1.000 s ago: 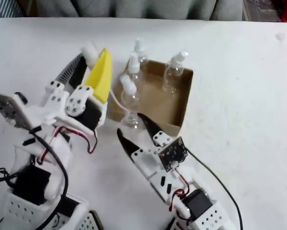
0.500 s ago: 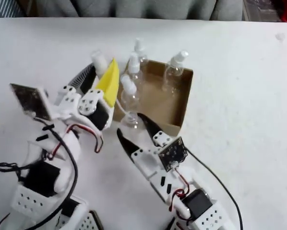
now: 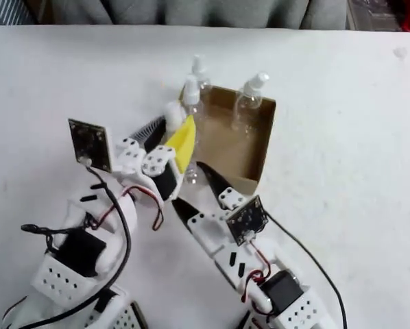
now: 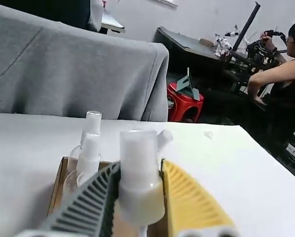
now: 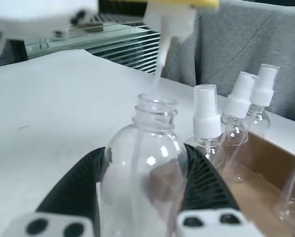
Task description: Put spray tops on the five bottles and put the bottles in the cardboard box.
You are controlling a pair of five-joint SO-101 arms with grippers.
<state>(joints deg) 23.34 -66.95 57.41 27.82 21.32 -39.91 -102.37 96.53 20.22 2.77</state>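
Note:
My right gripper (image 3: 189,184) is shut on a clear bottle (image 5: 143,163) with an open neck, held upright just outside the near-left corner of the cardboard box (image 3: 260,151). Above it, my left gripper (image 3: 172,123) is shut on a white spray top (image 4: 137,173), pinched between the grey ribbed finger and the yellow finger (image 3: 184,140). In the right wrist view the spray top (image 5: 169,17) hangs over the neck and its thin tube reaches down into the opening. Capped bottles (image 3: 249,92) stand in and along the box (image 5: 266,158).
Two capped bottles (image 3: 191,89) stand close together at the box's far-left edge, right beside the left gripper. White table stretches open to the right of the box (image 3: 342,137) and at the far left (image 3: 40,75). Grey fabric lies along the table's far edge.
The left arm has swung right toward the box with the spray top, bringing it from the open table to above the held bottle. The right arm has kept still.

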